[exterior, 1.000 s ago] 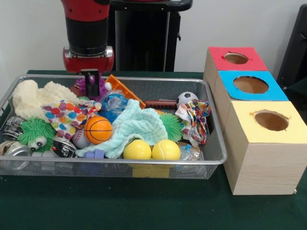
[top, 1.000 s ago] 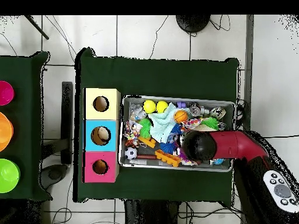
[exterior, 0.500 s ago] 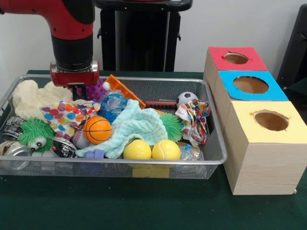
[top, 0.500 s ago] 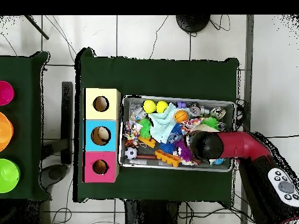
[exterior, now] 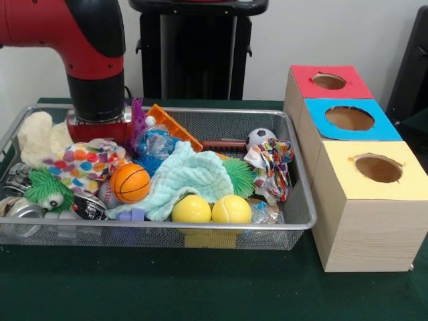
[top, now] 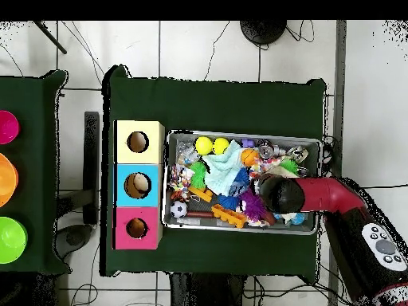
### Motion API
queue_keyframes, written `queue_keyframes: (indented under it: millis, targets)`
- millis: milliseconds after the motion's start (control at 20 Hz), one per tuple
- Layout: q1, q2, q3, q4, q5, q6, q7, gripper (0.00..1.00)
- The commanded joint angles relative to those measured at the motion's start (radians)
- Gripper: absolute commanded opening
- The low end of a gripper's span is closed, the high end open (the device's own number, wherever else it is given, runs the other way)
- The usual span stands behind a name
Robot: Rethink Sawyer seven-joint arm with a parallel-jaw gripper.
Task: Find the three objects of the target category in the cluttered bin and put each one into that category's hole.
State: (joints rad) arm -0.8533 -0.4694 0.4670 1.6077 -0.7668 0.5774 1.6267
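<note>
**Two cameras, one bin**

The front view sits low and close across the counter (exterior: 200, 294), facing the arm (exterior: 93, 60). The overhead view looks straight down from high up, taking in surrounding floor. Both share the wire bin (exterior: 297, 221) (top: 243, 135) and three boxes (exterior: 364, 200) (top: 139, 185).

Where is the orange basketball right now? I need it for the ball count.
In the front view the orange basketball lies left of centre in the wire bin, between the polka-dot cloth and the mint towel.
</note>
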Motion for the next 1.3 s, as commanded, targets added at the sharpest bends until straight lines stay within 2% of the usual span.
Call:
queue_keyframes:
  millis: [50,200,350,500,850,1300]
  targets:
    - [-0.024,0.211,0.021,-0.096,-0.135,-0.081,-0.198,0.0]
    - [-0.002,0.199,0.005,-0.033,-0.124,-0.102,-0.132,0.0]
    - [0.043,0.158,-0.017,0.06,-0.104,-0.135,-0.035,0.0]
    - [0.096,0.128,-0.047,0.12,-0.091,-0.174,0.055,0.0]
    - [0.217,0.073,-0.123,0.194,-0.051,-0.24,0.178,0.0]
    - [0.344,0.047,-0.204,0.264,0.037,-0.328,0.261,0.0]
